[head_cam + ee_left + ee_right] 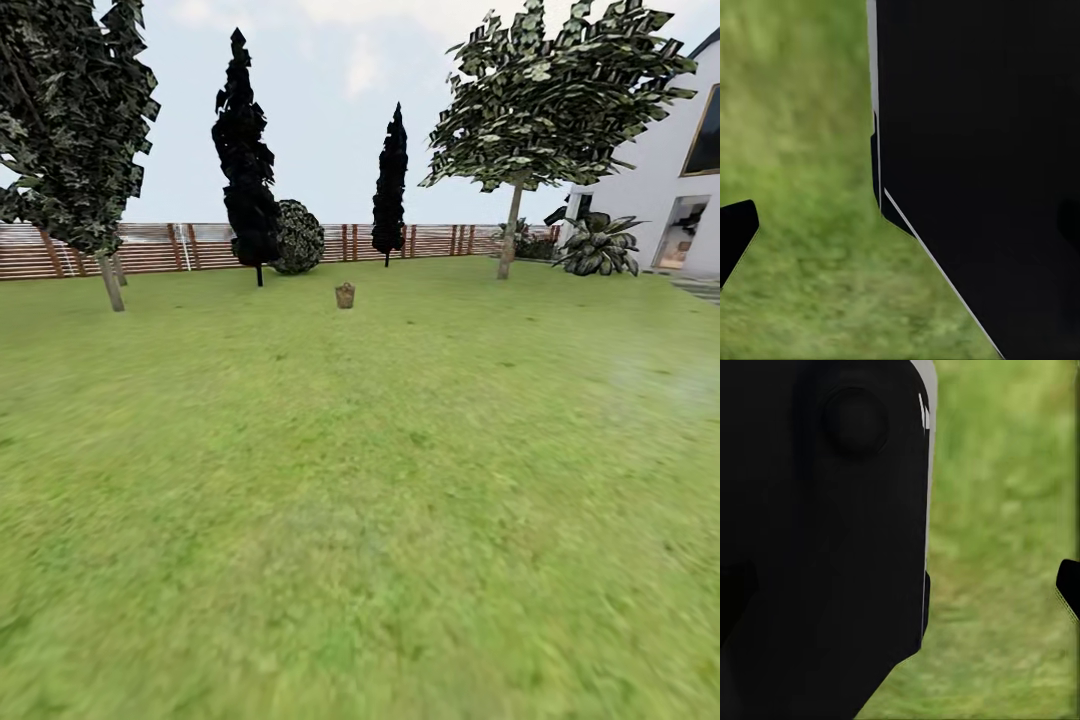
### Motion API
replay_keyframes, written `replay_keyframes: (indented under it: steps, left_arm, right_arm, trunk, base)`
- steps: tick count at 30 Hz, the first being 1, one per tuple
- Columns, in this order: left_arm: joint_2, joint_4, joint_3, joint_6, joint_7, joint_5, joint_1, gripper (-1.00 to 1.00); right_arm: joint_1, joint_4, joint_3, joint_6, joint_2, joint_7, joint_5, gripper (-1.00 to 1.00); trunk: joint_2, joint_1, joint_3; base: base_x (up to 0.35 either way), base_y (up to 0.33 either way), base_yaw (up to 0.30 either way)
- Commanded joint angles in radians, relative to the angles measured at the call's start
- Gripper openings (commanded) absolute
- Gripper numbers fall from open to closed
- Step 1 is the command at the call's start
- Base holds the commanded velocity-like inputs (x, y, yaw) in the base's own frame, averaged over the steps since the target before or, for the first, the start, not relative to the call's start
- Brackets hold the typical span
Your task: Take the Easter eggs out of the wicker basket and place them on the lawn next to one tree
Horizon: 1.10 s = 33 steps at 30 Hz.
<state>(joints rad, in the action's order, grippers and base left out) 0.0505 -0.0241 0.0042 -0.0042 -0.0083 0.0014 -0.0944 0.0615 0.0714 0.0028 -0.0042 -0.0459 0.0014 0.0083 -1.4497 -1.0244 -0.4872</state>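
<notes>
Head view: wicker basket (pixel 345 295) stands far off on lawn (pixel 400 480).

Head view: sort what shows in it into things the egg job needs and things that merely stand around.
Needed for the job:
- wicker basket, far off on the grass
- lawn
- tree with bare trunk, right of the basket; another tree at left

Merely standing around:
- two dark cypresses
- round shrub
- wooden fence
- white house
- low palm
</notes>
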Motion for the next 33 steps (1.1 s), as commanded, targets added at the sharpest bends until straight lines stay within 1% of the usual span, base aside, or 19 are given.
replay_keyframes:
  steps: [1, 33]
  left_arm:
    - [0.0, -0.002, 0.0, 0.0, -0.001, 0.0, -0.001, 1.0]
    - [0.0, -0.002, 0.0, 0.0, -0.001, 0.0, -0.001, 1.0]
  right_arm:
    - [0.001, 0.002, 0.0, 0.0, 0.0, 0.0, 0.001, 1.0]
    - [0.001, 0.002, 0.0, 0.0, 0.0, 0.0, 0.001, 1.0]
  trunk:
    - [0.0, -0.001, -0.001]
    - [0.0, -0.001, -0.001]
  base:
    - [0.337, 0.0, 0.0]
    - [0.337, 0.0, 0.0]
